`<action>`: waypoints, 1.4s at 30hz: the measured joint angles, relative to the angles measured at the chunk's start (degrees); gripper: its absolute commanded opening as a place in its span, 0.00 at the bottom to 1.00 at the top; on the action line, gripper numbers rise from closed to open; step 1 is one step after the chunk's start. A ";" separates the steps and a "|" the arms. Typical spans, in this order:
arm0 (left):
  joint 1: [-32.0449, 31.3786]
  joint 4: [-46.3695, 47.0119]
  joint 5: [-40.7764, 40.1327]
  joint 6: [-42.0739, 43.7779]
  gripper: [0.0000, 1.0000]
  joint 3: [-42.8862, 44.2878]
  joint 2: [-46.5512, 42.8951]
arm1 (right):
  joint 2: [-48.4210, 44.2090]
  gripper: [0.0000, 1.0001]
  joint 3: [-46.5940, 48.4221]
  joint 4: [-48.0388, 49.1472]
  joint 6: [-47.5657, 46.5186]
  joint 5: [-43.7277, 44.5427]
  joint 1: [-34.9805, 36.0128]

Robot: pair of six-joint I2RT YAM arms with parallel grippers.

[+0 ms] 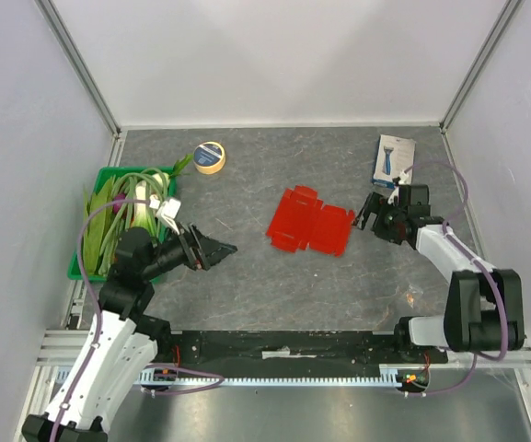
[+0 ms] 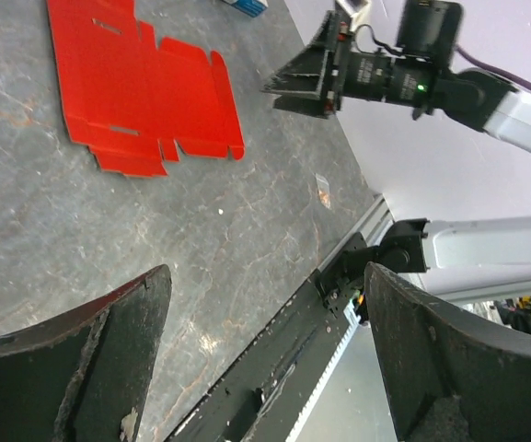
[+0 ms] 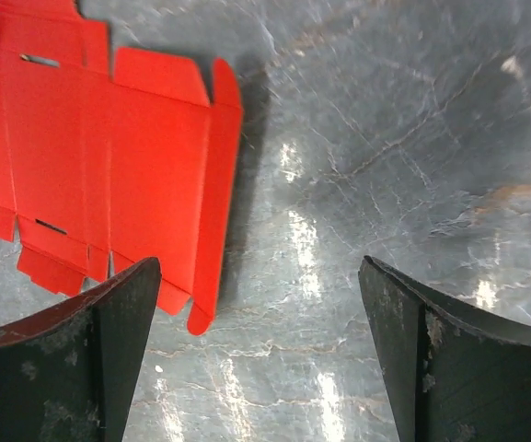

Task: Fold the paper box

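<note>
Looking down, I see the paper box (image 1: pixel 309 221) lying flat near the middle of the table (image 1: pixel 274 295), its long side running left to right and tipped a little down at the right. My right gripper (image 1: pixel 366 214) sits just beside its right edge and my left gripper (image 1: pixel 219 249) is well off to its left, both with fingers spread wide and holding nothing, with bare table on the near side. The white and blue box (image 1: pixel 393 159) at the far right has print too small to read.
</note>
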 measured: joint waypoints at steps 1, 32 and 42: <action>-0.02 0.57 0.46 -0.63 0.91 -1.11 -0.72 | 1.75 0.90 -1.16 1.60 0.79 -1.99 -1.33; -15.65 28.87 -13.68 -25.42 0.89 -19.56 17.18 | 10.86 0.00 -33.86 64.74 41.81 -18.03 4.98; -19.71 44.81 -21.35 -31.06 0.84 -18.25 39.21 | -3.87 0.00 -39.12 68.94 52.65 -10.23 9.16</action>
